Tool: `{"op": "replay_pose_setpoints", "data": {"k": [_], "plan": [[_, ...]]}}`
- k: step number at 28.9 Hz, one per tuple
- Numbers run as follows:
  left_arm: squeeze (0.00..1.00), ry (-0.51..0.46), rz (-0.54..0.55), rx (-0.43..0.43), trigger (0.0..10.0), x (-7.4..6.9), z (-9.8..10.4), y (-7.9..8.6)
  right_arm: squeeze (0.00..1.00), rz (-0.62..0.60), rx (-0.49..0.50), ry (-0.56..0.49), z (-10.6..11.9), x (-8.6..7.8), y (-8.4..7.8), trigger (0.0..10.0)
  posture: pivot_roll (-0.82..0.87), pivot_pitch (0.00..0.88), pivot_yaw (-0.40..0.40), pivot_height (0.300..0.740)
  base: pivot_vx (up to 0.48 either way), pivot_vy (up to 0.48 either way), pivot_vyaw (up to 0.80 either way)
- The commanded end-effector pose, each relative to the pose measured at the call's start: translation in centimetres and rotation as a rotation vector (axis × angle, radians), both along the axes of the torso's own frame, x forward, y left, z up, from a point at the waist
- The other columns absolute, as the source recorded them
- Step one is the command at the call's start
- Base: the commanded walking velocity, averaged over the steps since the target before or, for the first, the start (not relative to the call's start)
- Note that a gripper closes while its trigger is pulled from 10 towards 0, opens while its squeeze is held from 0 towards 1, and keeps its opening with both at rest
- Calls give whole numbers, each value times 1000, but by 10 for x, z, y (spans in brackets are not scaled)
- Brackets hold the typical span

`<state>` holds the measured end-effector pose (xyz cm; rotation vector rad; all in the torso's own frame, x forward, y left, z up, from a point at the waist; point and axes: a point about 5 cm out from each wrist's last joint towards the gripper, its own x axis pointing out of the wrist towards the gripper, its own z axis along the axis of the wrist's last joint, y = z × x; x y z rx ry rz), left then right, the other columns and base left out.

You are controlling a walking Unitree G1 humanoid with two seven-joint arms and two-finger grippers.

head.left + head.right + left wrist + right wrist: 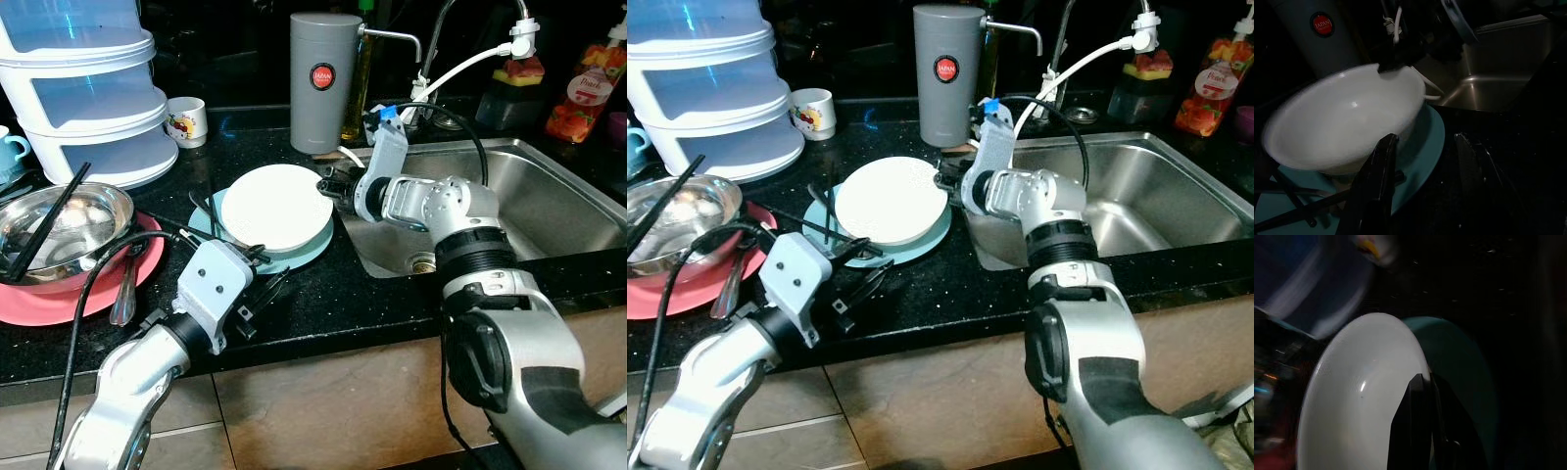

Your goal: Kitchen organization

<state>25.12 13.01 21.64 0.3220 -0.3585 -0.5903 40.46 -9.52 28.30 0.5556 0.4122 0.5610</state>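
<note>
A white bowl (274, 206) leans tilted on a teal plate (306, 251) on the black counter, left of the sink. My right gripper (329, 188) reaches over from the sink side and is shut on the bowl's right rim; in the right wrist view its fingers (1422, 396) pinch that rim (1361, 396). My left gripper (257, 286) is open at the counter's front, just short of the plate's near edge (1425, 132), with nothing between its fingers (1376, 181). Black chopsticks (201, 211) lie across the plate's left side under the bowl.
A steel bowl (59, 230) with chopsticks rests on a pink plate (93, 294) at the left, a spoon (125, 294) beside it. Behind stand a white stacked container (88, 98), a mug (186, 119) and a grey canister (325, 83). The steel sink (529, 206) lies right.
</note>
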Motion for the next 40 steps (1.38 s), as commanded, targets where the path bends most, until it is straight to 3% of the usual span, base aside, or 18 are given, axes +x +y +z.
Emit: {"op": "replay_pose_setpoints", "data": {"k": [1, 8, 10, 13, 17, 18, 19, 23, 24, 26, 30, 36, 40], "plan": [[0, 12, -5, -12, 10000, 1, -1, -1, 0, -5, 98, 3, 14, 1, -4, 0, 38, 71, -31, 740, 0, 0, 0], [0, 11, -8, -13, 10000, 1, 0, -1, 0, -45, 209, -42, 32, 3, -24, 0, 37, 74, -29, 740, 0, 0, 0], [0, 11, -10, -13, 10000, 1, 0, -1, 0, -104, 240, -77, 39, 5, -40, 0, 37, 74, -29, 740, 0, 0, 0], [0, 11, -10, -14, 10000, 1, 0, -1, 0, -264, 142, -162, 42, 10, -67, 0, 39, 77, -31, 740, 0, 0, 0], [0, 11, -7, -12, 10000, 1, 0, -1, 0, -413, 49, -212, 41, 12, -88, 0, 40, 76, -33, 740, 0, 0, 0], [0, 11, -3, -9, 10000, 2, 0, -2, 0, -484, -46, -245, 38, 13, -97, 0, 41, 75, -34, 740, 0, 0, 0], [0, 11, -3, -9, 10000, 2, 0, -2, 0, -484, -46, -245, 38, 13, -97, 0, 41, 75, -34, 740, 0, 0, 0], [0, -7, 34, -1, 10000, 6, 1, -3, 0, -614, -319, -366, 31, 10, -112, 314, 40, 74, -29, 740, 0, 0, 0], [0, -7, 34, -1, 10000, 6, 1, -3, 0, -614, -319, -366, 31, 10, -112, 314, 40, 74, -29, 740, 0, 0, 0], [0, -22, 58, -1, 10000, 9, 3, -2, 0, -651, -415, -418, 28, 9, -114, 588, 39, 74, -26, 740, 0, 0, 0], [0, -38, 88, -12, 10000, 13, 6, -1, 0, -671, -476, -442, 23, 8, -116, 1020, 38, 75, -25, 740, 0, 0, 0], [0, -68, 173, -72, 10000, 22, 16, 4, 0, -767, -645, -505, 10, 3, -125, 0, 30, 79, -10, 740, 0, 0, 0], [0, -85, 152, -95, 10000, 23, 20, 0, 0, -791, -719, -568, 8, 1, -127, 510, 27, 80, -10, 740, 0, 0, 0]]}}
